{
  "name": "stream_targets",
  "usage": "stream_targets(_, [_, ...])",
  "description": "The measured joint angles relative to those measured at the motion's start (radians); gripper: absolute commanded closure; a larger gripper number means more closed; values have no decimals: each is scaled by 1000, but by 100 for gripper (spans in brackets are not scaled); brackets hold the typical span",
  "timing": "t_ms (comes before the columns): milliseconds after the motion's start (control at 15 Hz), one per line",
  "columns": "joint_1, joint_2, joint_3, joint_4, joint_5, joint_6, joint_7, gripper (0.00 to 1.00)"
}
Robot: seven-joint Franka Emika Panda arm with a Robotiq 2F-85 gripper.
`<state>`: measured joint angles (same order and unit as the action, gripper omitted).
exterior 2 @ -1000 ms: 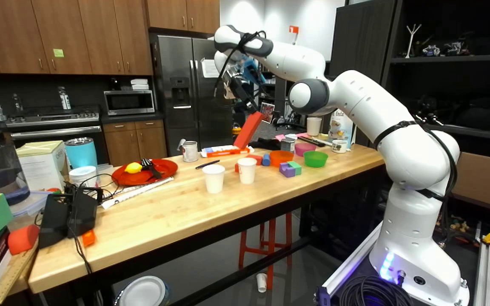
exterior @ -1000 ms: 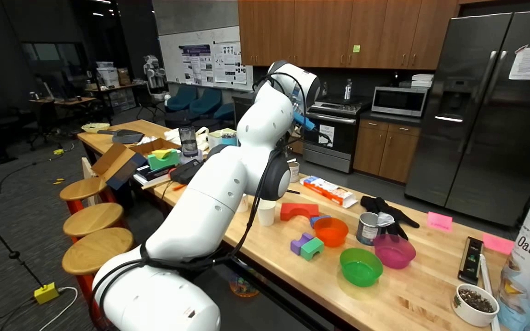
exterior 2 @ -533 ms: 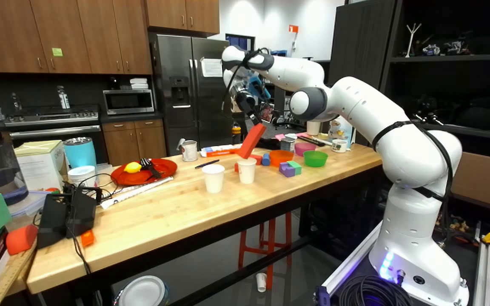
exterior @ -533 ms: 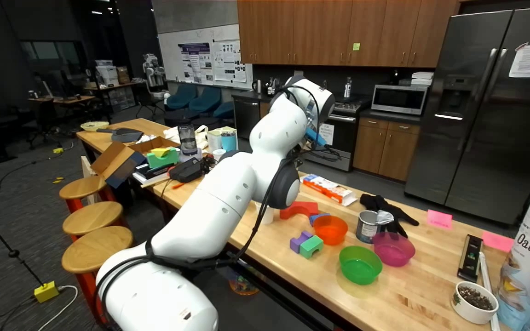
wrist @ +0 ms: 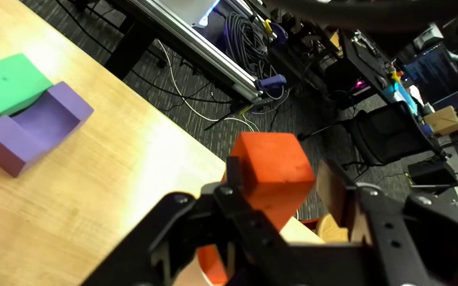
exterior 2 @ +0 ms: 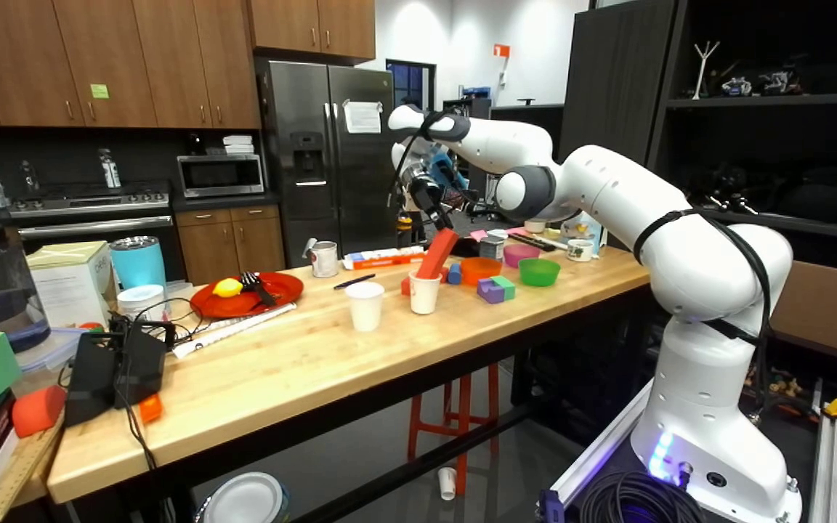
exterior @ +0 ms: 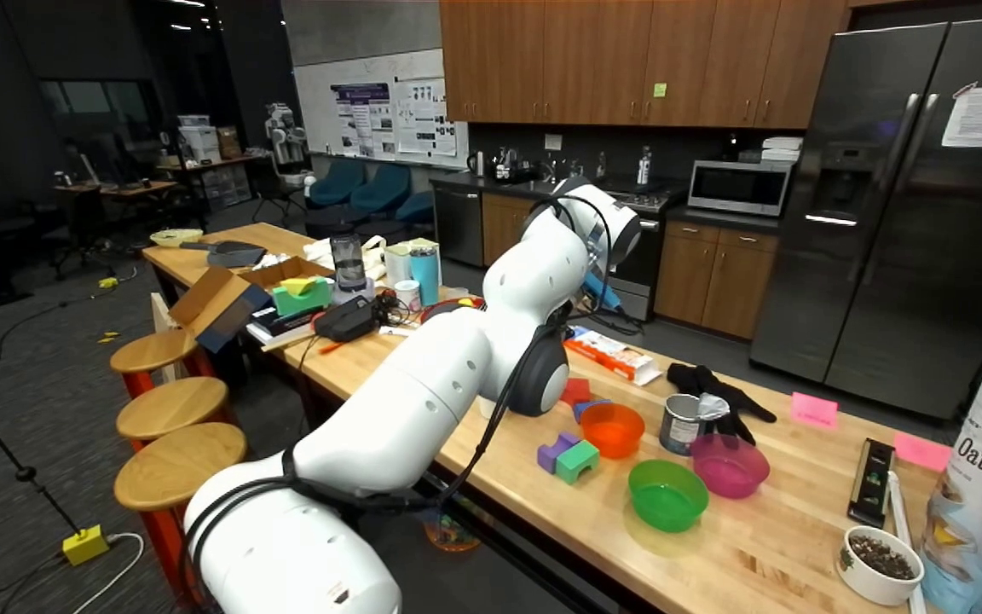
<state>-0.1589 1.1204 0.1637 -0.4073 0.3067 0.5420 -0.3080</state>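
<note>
A long red block (exterior 2: 439, 251) stands tilted with its lower end inside a white paper cup (exterior 2: 424, 298) on the wooden table. My gripper (exterior 2: 445, 222) is around the block's upper end. In the wrist view the gripper (wrist: 281, 174) is open: one finger is against or very close to the red block (wrist: 274, 159), and a gap shows between the block and the opposite finger. Part of the cup (wrist: 189, 274) shows below, with red inside it. In an exterior view the arm hides the gripper, the block and most of the cup (exterior: 486, 408).
Another white cup (exterior 2: 365, 305) stands beside this one. Nearby are a red arch block (exterior: 576, 391), a purple block (exterior: 557, 450), a green block (exterior: 577, 460), an orange bowl (exterior: 613, 429), a green bowl (exterior: 668, 496) and a carton (exterior 2: 383, 257). The table's edge (wrist: 165, 115) is close.
My arm has come down with the red block, which hung above and behind the cup before. Its lower end is now in the cup, and a gap shows beside one finger.
</note>
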Motion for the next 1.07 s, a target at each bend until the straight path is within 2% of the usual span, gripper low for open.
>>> stream_targets(133, [5,0,2,1,0,3,-4,2])
stream_targets(200, [9,-1,2,2,0,4,-7,1])
stream_targets(1067, [15,-18,4,39,0,23,-22,0])
